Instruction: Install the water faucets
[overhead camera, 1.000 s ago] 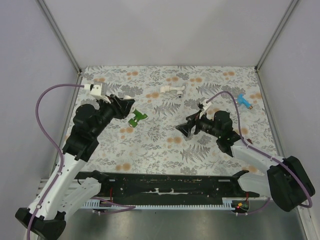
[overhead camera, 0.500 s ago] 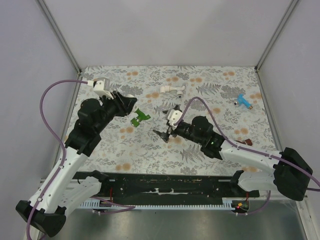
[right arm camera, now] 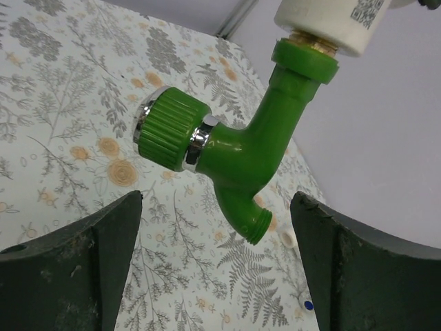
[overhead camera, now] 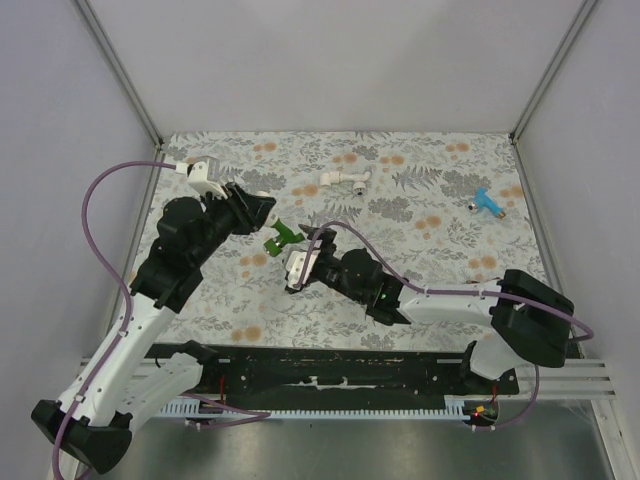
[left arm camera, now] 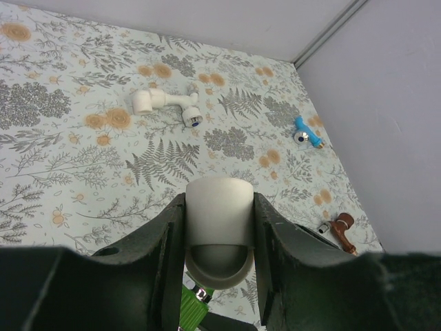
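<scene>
- The green faucet (right arm camera: 241, 148) hangs in the air over the tabletop (overhead camera: 430, 250). Its inlet end is up in a white fitting (left arm camera: 219, 207), with a little brass thread showing at the joint, and its spout points down.
- The left gripper (overhead camera: 265, 218) is closed on that white fitting and carries fitting and faucet together.
- The right gripper (right arm camera: 217, 198) is wide open and empty. Its fingers stand on either side of the faucet, just below it and not touching.
- Step in hand, as I judge it: screwing this faucet home in the fitting.
- The next move calls for the right gripper to rise, close on the green body and turn it while the left holds firm.
- The blue faucet (overhead camera: 487, 203) and the reddish-brown faucet (left arm camera: 342, 231) lie well apart, near the right wall.
</scene>
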{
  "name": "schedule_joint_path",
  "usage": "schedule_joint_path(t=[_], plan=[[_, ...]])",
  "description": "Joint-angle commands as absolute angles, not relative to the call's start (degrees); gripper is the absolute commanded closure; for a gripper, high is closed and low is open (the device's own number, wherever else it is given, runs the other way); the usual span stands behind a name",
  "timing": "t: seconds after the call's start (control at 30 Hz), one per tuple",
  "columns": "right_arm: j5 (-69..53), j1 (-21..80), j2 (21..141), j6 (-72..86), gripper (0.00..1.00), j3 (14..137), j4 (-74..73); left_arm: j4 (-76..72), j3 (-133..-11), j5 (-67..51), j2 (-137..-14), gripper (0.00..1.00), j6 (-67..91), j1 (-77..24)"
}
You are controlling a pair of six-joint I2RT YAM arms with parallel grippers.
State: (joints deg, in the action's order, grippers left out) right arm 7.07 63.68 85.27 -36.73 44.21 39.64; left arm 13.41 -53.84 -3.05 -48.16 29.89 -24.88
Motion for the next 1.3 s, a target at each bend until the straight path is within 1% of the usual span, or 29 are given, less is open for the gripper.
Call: schedule_joint_path(t=[0.0,0.03,0.07,0.13,0.17,0.27,0.33,0.43,0.47,0.5,0.63,0.73,0.83,0.97,1.07,1.17,1.23,1.27], plan=[[14.76,64.07,89.55,-43.76,0.06,47.63,49.30,10.81,-57.04,-3.25,-47.02,0.98,32.70,-25.22],[15.64,64.07,90.52,-44.55,0.06,47.81,50.61,10.90,-57.13,-3.43,-47.02,0.98,32.70,-25.22],[16.08,64.07,91.57,-45.00,0.09,47.81,52.28,11.07,-57.22,-3.51,-46.85,0.98,32.70,-25.31],[17.05,64.07,93.07,-45.26,0.17,47.81,55.36,11.42,-57.22,-3.78,-46.67,0.98,32.78,-25.23],[17.40,64.07,93.69,-45.26,0.24,47.90,56.33,11.60,-57.22,-4.04,-46.50,0.98,32.78,-25.22],[17.67,64.07,94.92,-45.18,0.40,48.16,58.88,11.78,-57.04,-4.92,-46.23,0.98,32.44,-25.22],[16.62,64.07,94.31,-43.43,0.55,48.08,58.37,11.78,-56.87,-5.01,-45.97,0.98,31.82,-25.31],[11.62,63.64,90.89,-38.43,0.72,47.64,53.02,11.60,-56.16,-5.18,-45.27,0.98,30.41,-25.31],[8.99,63.02,88.96,-35.97,0.82,47.38,49.69,11.25,-55.90,-5.62,-45.00,0.98,29.89,-25.23],[5.92,62.06,87.12,-32.64,0.89,47.29,46.87,10.90,-55.55,-6.06,-44.56,0.98,29.19,-25.31],[-12.34,56.09,80.44,-17.79,0.92,47.90,35.79,6.87,-53.62,-11.23,-43.42,0.98,26.46,-25.05],[-26.14,50.38,78.23,-6.54,0.92,48.07,34.63,3.61,-52.21,-16.07,-42.89,0.98,24.88,-24.96],[-37.85,45.45,78.57,5.13,0.93,49.13,35.85,-4.19,-48.88,-21.95,-41.84,0.98,25.83,-24.87],[-47.62,40.79,82.25,22.90,0.92,48.69,46.20,-17.02,-43.08,-26.80,-40.43,0.98,29.70,-24.87],[-50.53,38.33,85.94,37.39,0.90,47.64,59.02,-25.29,-39.30,-27.69,-39.29,0.98,32.60,-24.79],[-51.77,35.69,90.95,52.76,0.88,47.37,71.05,-29.52,-37.01,-26.72,-38.58,0.98,35.32,-24.79],[-51.59,34.37,94.38,60.08,0.87,47.37,79.15,-29.80,-36.22,-24.97,-38.32,0.98,36.73,-24.79],[-52.20,34.02,95.53,61.51,0.85,47.81,80.58,-29.45,-36.04,-23.74,-38.23,0.98,37.43,-24.87]])
